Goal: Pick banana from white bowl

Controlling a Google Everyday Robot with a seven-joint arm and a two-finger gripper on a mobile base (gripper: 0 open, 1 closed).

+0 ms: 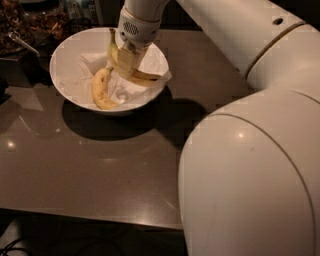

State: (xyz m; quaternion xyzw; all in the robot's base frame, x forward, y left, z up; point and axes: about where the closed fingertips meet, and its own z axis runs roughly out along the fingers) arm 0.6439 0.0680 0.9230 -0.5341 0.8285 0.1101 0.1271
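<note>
Gripper (126, 59) upper centre, jaws pinching banana (146, 77) over white bowl (64, 50). Looks like the lift step; next needs a straight rise clear of the rim.

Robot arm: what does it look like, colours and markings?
Glossy white rounded shells with thin dark seams and a small dark hole; a dotted grille patch on the wrist. The gripper, over the wide white bowl, is shut on the slim yellow banana.
</note>
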